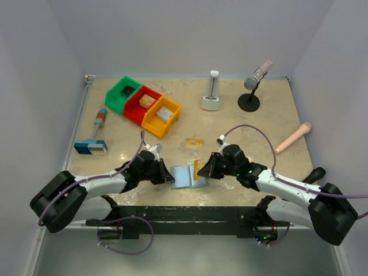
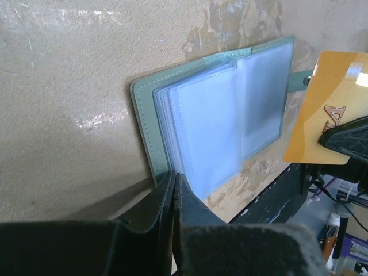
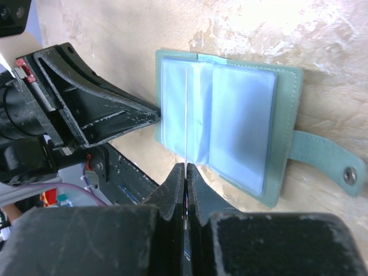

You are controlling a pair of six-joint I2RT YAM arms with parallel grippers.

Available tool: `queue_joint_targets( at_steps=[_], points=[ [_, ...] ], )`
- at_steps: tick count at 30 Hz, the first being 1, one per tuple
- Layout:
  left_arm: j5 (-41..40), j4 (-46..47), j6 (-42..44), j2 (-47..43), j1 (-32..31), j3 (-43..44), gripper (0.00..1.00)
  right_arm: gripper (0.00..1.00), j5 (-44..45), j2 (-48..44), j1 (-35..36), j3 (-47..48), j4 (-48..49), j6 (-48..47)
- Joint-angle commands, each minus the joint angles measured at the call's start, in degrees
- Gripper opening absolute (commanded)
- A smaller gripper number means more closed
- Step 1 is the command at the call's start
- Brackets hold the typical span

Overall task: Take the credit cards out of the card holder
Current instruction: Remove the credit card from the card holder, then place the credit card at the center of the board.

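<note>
**Left fingers** (image 2: 173,183): shut flat together, pinching the near-left edge of the card holder (image 2: 218,109) where its clear sleeves begin.

**Right fingers** (image 3: 186,172): shut on an orange card (image 2: 322,98). The card is held on edge at the holder's right side. From the right wrist it shows only as a thin line. Whether it touches the holder cannot be told.

**Card holder**: light teal, lying open on the bench (image 1: 259,121) at near middle, between the two arms. The clear sleeves are fanned upward. A strap tab with a snap sticks out on the right.

**Second card** (image 1: 195,142): small, flat on the bench, farther back and apart from the holder.

**Three bins** (image 1: 133,112): green, red and yellow, in a touching row at far left.

**Blue-and-white block** (image 1: 90,147): has a handle and lies at the left edge.
</note>
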Motion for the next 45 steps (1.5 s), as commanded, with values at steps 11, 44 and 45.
queue_joint_targets(
  at_steps=[11,44,45],
  points=[
    [-4.0,-12.4,1.6,-19.0,0.0,11.0,0.40,0.00,0.4,-21.0,-0.4,8.8,-27.5,-16.5],
    [27.2,-10.8,16.9,-32.4,-5.9,11.8,0.50,0.00,-20.1,-11.9,20.5,18.1,-17.3,-24.9],
    [27.7,-10.6,16.9,-32.4,-6.1,11.7,0.51,0.00,-20.1,-11.9,20.5,18.2,-17.5,-25.0]
  ],
)
